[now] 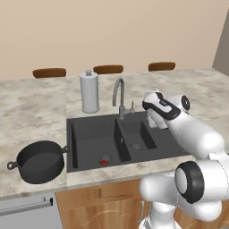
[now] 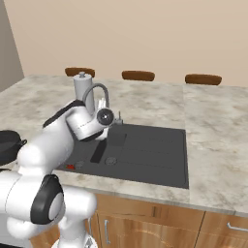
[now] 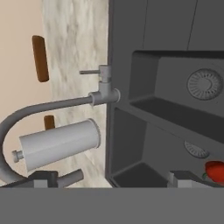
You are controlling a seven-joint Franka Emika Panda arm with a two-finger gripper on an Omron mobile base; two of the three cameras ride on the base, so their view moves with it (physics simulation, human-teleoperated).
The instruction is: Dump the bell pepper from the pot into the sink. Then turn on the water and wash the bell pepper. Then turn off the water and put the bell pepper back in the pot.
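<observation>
In the larger left bowl of the matte black double-basin sink (image 1: 89, 134), your small bright red bell pepper (image 1: 104, 162) lies beside the round drain. The wide, shallow dark grey pot (image 1: 39, 161) sits on the marble counter (image 1: 31, 112) left of the sink. Your two-finger gripper (image 3: 113, 178) hangs over the sink near the grey gooseneck faucet (image 1: 119, 96), fingers spread wide, holding nothing.

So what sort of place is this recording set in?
A rendered kitchen, most likely: a black double-basin sink with a gooseneck faucet set in a marble-look counter, and a dark pot beside it.
</observation>
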